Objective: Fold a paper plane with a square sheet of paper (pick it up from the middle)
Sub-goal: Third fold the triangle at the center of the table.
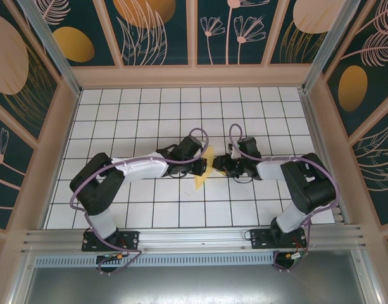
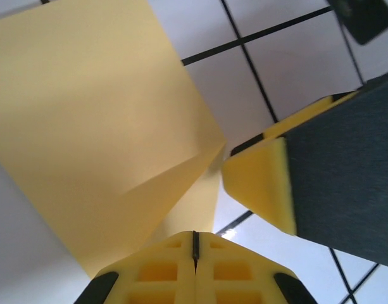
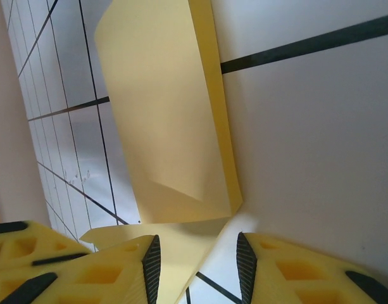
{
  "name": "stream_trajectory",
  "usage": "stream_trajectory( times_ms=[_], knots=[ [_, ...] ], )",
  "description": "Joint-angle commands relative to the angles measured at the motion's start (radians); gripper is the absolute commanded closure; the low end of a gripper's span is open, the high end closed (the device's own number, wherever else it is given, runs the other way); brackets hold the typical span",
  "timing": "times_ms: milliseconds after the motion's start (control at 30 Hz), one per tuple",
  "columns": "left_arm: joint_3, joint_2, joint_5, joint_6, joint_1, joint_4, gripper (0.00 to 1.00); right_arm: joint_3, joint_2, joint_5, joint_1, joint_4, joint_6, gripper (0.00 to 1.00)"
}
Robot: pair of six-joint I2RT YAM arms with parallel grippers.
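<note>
Pale-yellow and creased, the thin square sheet of paper (image 1: 201, 180) sits at the middle of the white gridded table (image 1: 149, 114), right between the 2 arms. The left gripper (image 1: 204, 167) is on it from the left side, and the right gripper (image 1: 219, 166) faces it just beside, tip to tip. Over to the left wrist camera: the left gripper (image 2: 195, 253) has its 2 yellow fingers clenched flat together, and the sheet (image 2: 105, 114) runs straight down into that seam, so it looks pinched there. A diagonal crease crosses the paper. One of the right arm's fingers (image 2: 260, 180) hangs close by. On the right wrist camera, the right gripper (image 3: 197, 263) stands released, jaws apart, a corner of the sheet (image 3: 162, 114) lying loose in the gap.
</note>
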Motion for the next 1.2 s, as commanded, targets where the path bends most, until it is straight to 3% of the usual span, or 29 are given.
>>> stream_trajectory(
  times_ms=[0, 100, 467, 767, 967, 1167],
  knots=[
    [0.007, 0.027, -0.085, -0.025, 0.000, -0.034, 0.98, 0.015, 0.021, -0.009, 0.015, 0.035, 0.009, 0.61],
    [0.003, 0.045, -0.134, -0.031, -0.001, -0.050, 0.99, 0.027, 0.036, -0.014, 0.022, 0.039, 0.011, 0.61],
    [-0.033, 0.052, -0.145, -0.035, 0.000, -0.024, 1.00, 0.075, 0.074, -0.047, 0.036, 0.063, 0.013, 0.61],
    [-0.045, 0.055, -0.173, -0.049, 0.000, -0.017, 1.00, 0.109, 0.102, -0.094, 0.049, 0.035, -0.088, 0.63],
    [-0.091, -0.029, -0.187, -0.064, 0.001, 0.029, 0.96, 0.135, 0.129, -0.121, 0.057, -0.024, -0.193, 0.81],
    [-0.167, -0.177, -0.166, -0.060, 0.000, 0.087, 0.83, 0.151, 0.130, -0.099, 0.074, -0.007, -0.155, 0.97]
  ],
)
